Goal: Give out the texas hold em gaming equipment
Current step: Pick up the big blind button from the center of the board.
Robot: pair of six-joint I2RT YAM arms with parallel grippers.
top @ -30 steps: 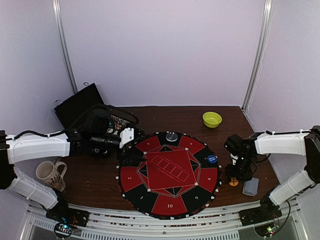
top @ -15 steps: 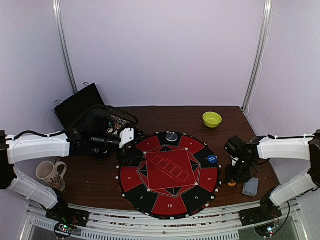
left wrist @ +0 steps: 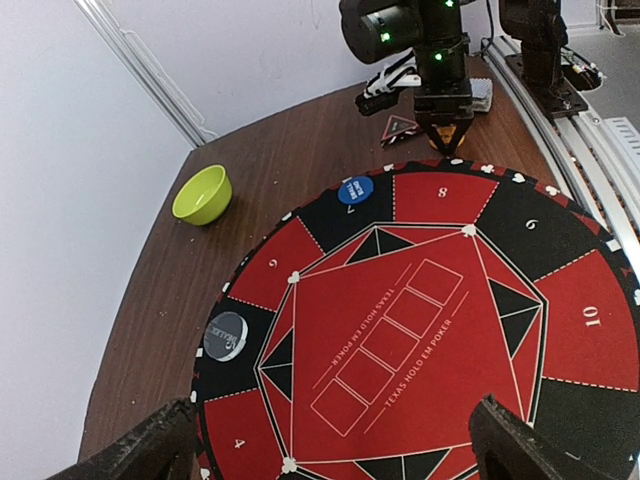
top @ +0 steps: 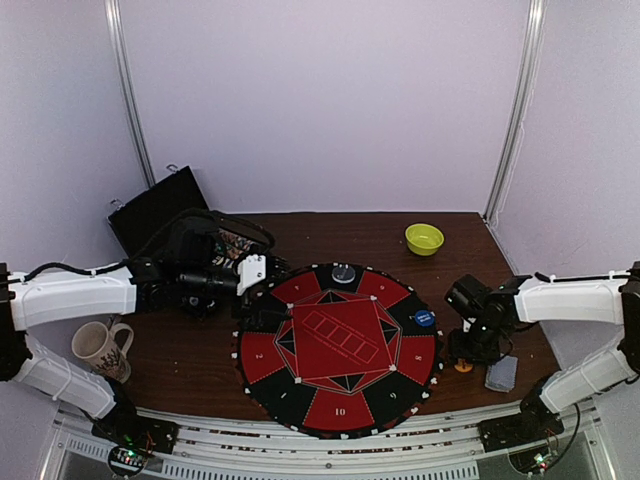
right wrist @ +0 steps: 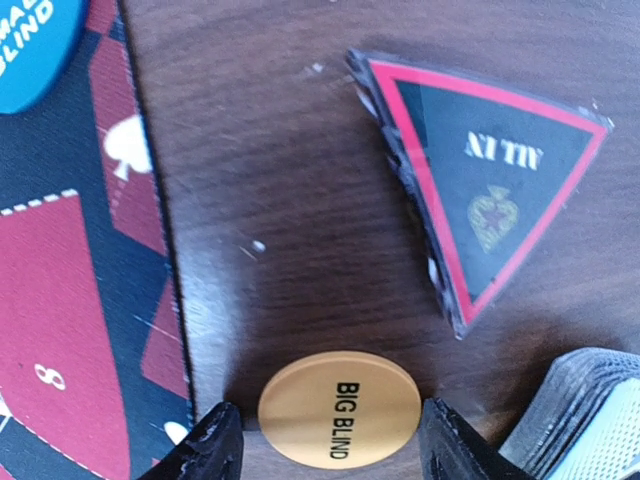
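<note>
Right gripper (right wrist: 330,445) stands low over the table, its jaws apart on either side of the orange disc (right wrist: 338,408) marked BIG BLIND. A thin gap shows at one finger; the other sits just at the rim. The disc lies flat on bare wood just off the edge of the mat (right wrist: 60,330). Beside it, at the frame's corner, is the deck of cards (right wrist: 570,420), and beyond it a black-and-red triangular marker (right wrist: 490,185) reading ALL IN. The blue disc (right wrist: 35,40) rests on the mat's black border.

Left gripper (left wrist: 330,450) hovers at the opposite side of the mat with its jaws wide apart and nothing between them. From there a dark grey disc (left wrist: 226,336) shows on the black border, and the lime-green bowl (left wrist: 202,194) stands on the wood well beyond the mat.

The table (top: 200,350) is dark brown wood, closed in by pale lilac walls with metal rails at the corners. A black case (top: 155,210) leans at the back left and a mug (top: 100,347) stands near the left arm.

Compared with a second ago, the right wrist has slid slightly toward the mat and sunk lower. The orange disc has slid slightly with it; the cards and the left arm stay where they were.

Counted: one orange disc, one blue disc, one grey disc, one triangular marker, one deck, one mat, one bowl, one mug.
</note>
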